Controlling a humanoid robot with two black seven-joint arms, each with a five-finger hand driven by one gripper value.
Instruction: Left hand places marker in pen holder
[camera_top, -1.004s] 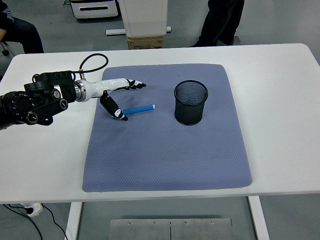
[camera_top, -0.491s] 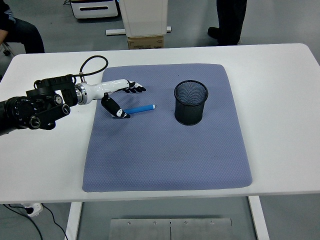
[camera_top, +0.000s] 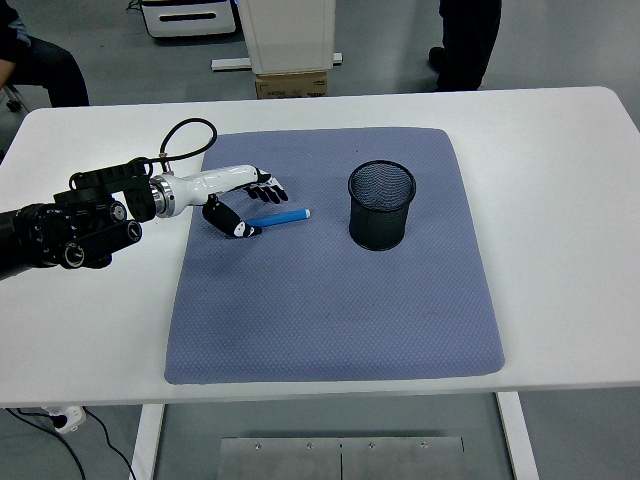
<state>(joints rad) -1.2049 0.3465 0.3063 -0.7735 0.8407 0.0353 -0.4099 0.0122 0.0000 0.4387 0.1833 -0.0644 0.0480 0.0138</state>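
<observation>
The left end of the blue cylindrical marker (camera_top: 277, 217) is hidden behind the left robot hand (camera_top: 243, 200), whose fingers are half curled beyond it, holding nothing firmly. It lies on the grey-blue fabric mat (camera_top: 340, 300), left of the black mesh pen holder (camera_top: 381, 205).

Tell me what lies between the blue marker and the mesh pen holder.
Nothing: in the head view only bare blue mat separates the marker from the pen holder.

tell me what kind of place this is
Probably a robotics lab or test room: a white table with a blue mat set up for the left hand, a marker and a mesh holder, grey floor and equipment behind, people standing by.
</observation>
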